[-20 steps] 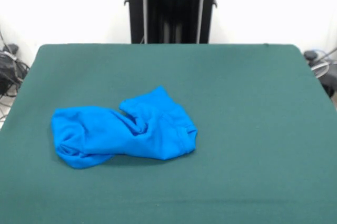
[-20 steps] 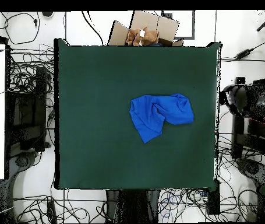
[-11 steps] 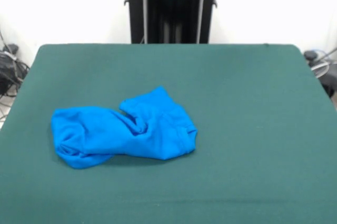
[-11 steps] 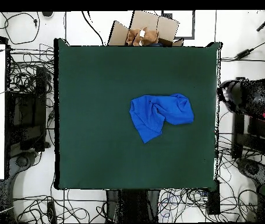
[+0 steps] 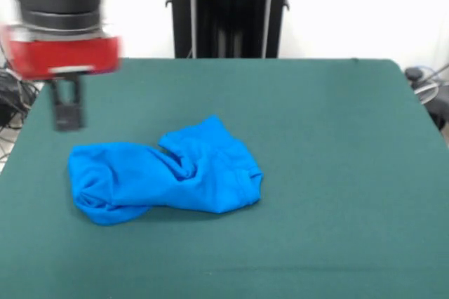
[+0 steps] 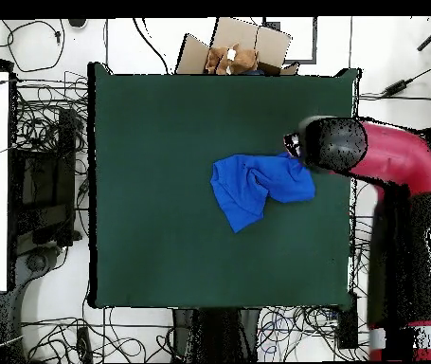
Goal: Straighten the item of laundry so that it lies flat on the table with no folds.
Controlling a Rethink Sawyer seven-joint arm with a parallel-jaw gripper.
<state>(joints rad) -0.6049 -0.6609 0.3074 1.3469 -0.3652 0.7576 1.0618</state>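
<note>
Dark green cloth covers the table from edge to edge, and the blue T-shirt lies bunched left of centre in the front view, folded over itself with a twisted ridge across the middle. The gripper hangs at the upper left of the frame, above the table and clear of the shirt's left end; its fingers are pressed together. To flatten well, it should probably take a single outer edge, not the thick central twist, and draw it outward low.
</note>
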